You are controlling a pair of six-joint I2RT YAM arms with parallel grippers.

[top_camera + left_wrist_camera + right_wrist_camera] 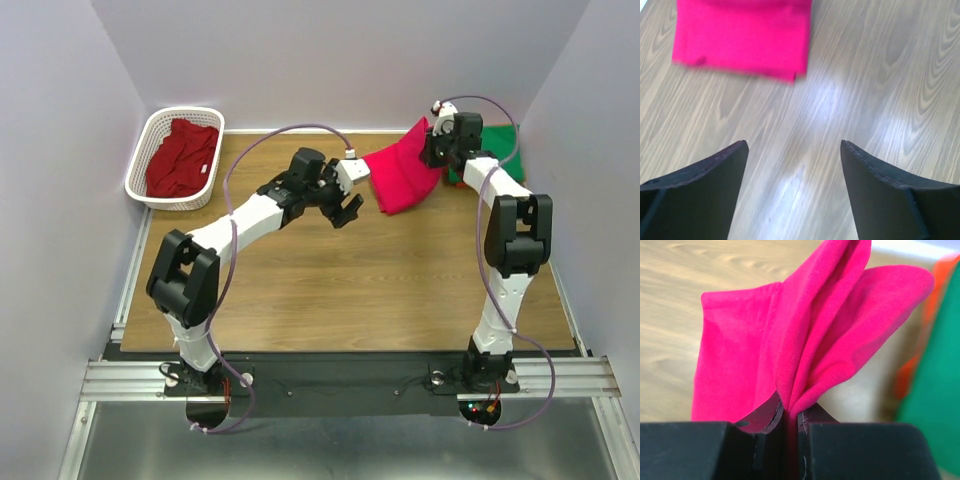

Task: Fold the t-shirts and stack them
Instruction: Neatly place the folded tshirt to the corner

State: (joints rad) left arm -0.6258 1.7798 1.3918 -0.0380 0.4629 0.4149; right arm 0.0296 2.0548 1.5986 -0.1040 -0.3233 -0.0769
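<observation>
Pink-red t-shirt — in right gripper

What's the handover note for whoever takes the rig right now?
Left gripper: open, empty, over the table just short of the pink shirt.
Right gripper: shut on a bunched edge of the pink shirt, holding that side up; the other end lies on the table.
Green shirt: far right corner, orange shirt showing at its edge.
Crimson shirt: crumpled in the white basket.
Done: green and orange look placed.
Left: finish and stack pink, then fetch, fold and stack crimson.
</observation>
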